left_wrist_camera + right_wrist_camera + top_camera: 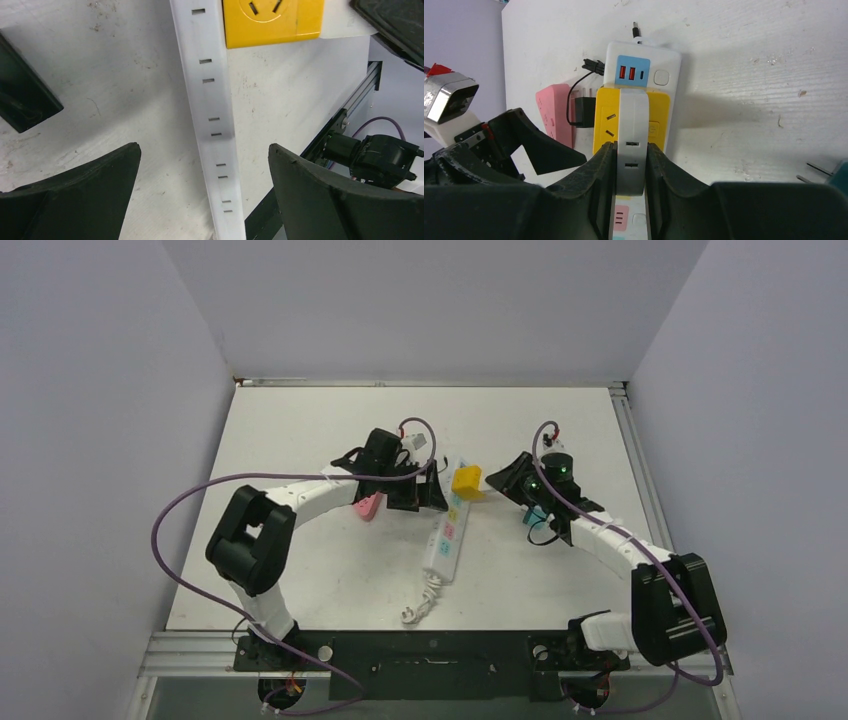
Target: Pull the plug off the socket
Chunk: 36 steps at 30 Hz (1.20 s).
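The socket (445,535) is a long white strip with pastel outlets, lying mid-table with its cord toward the near edge. A yellow plug block (467,482) sits at its far end. My right gripper (631,145) is shut on the white slotted band across the plug (659,115), just below the socket's blue USB end (664,60). My left gripper (204,146) stands wide open just left of the plug. A long white slotted face (212,100) runs between its fingers untouched, with the yellow plug (272,22) at its top.
A pink adapter (368,506) lies under the left arm, with a small black adapter and cable (584,111) beside it. A teal plug (530,517) with bare prongs lies under the right wrist. Walls close the table on three sides. A metal rail (350,100) edges it.
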Tool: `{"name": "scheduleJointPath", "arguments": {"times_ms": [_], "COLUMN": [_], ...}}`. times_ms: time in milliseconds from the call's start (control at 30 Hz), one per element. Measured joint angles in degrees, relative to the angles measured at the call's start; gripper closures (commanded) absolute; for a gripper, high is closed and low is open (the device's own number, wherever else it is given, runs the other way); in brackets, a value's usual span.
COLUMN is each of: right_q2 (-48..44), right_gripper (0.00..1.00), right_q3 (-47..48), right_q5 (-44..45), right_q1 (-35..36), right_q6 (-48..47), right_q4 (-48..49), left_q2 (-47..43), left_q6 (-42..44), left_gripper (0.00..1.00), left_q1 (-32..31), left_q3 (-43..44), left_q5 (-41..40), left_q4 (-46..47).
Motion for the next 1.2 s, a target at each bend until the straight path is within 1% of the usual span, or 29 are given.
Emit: {"name": "scheduleJointPath", "arguments": {"times_ms": [167,300,400,600,667,1000,1200], "right_q2": [-1.5,-1.8,-1.9,-2.5,-2.5,-3.5,-3.6], "right_gripper": [0.92,0.93,0.93,0.93,0.93,0.95,0.95], "right_q3": [-1.2,-1.3,-1.3,-1.7,-1.8,-1.9,-1.8], "right_q5": [-0.3,-0.4,-0.4,-0.3,-0.3,0.7,1.9], "right_q1": [0.1,0.4,0.5,0.9,1.1,1.9,2.7], "right_q6": [-0.3,-0.3,-0.4,-0.6,-0.7,-0.7,-0.7], "right_q4": [-1.2,-1.9,-2.2,-3.1,-3.3,-4.3,-4.3], "left_q2": [3.5,5.7,6.2,6.4,6.7,7.3,7.4], "left_q6": [0.9,1.4,2.3,4.4,4.2,1.4,0.9], "left_gripper": [0.03,0.12,0.22,0.49,0.59,1.00,1.00], "left_q1": [-2.3,-3.8,-4.5,-6.4,-6.8,-6.5,-6.5], "left_q3": [1.4,2.9,3.5,5.0,5.0,5.1,5.1], "left_q5": [-0.6,-1.3,-2.6,-6.8,-6.5,-4.5,-4.6], "left_q4": [-1.2,-2.5,-3.3,-5.1,-5.1,-4.7,-4.7]}}
